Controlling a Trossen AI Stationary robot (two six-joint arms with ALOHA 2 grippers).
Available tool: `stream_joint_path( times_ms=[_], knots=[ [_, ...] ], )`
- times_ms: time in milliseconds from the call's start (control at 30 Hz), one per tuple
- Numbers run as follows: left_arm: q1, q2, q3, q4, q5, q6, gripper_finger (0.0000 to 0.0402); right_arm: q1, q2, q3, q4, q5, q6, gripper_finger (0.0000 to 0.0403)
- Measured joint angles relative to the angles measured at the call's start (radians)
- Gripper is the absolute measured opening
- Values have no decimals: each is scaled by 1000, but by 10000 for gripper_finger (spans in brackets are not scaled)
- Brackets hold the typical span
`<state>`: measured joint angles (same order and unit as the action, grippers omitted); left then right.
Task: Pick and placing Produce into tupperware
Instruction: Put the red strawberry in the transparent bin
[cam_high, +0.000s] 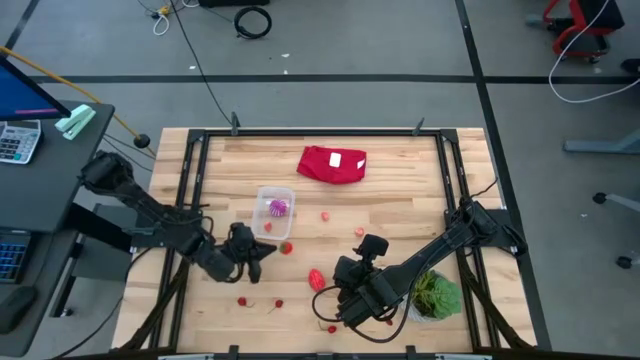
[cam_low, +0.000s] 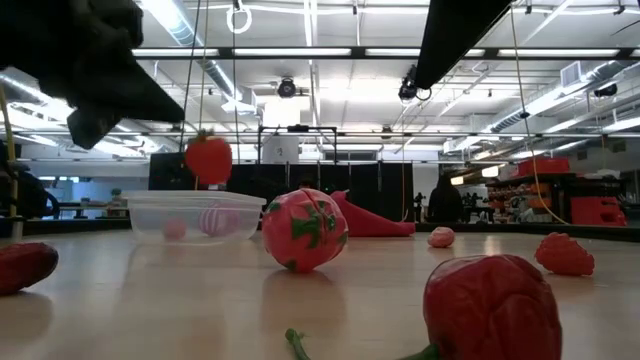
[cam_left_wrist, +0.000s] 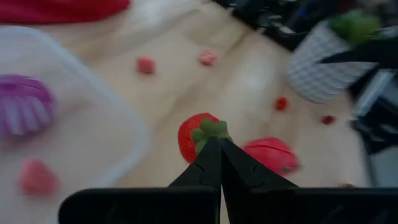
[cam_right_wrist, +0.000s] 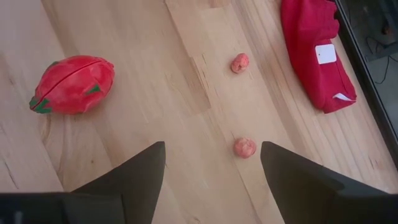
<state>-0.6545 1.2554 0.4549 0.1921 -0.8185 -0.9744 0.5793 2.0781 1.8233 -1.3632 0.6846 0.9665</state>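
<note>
The left end effector (cam_left_wrist: 219, 155) is pinched tight on the green leafy top of a small red strawberry (cam_left_wrist: 194, 135), so it hangs clear of the wooden surface (cam_high: 400, 200), just in front of the clear plastic tub (cam_high: 274, 211). A ribbed purple piece (cam_high: 278, 208) already lies inside. The right end effector (cam_right_wrist: 211, 180) waits wide open and empty, near the smooth red oval fruit (cam_right_wrist: 73, 84).

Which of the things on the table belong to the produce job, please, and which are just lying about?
Job: tupperware; purple piece inside it; strawberry held by left tool; large red oval fruit; pink pieces.
Lying about: red cloth; potted plant.
</note>
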Motion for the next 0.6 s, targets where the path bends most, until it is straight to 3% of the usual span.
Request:
stream_joint_path(
  times_ms=[433,600],
  knots=[
    [114,-2,0,-65,-2,29,5,0,0,0,0,0,0,274],
    [120,-2,0,-65,-61,43,5,0,0,0,0,0,0,274]
  ],
)
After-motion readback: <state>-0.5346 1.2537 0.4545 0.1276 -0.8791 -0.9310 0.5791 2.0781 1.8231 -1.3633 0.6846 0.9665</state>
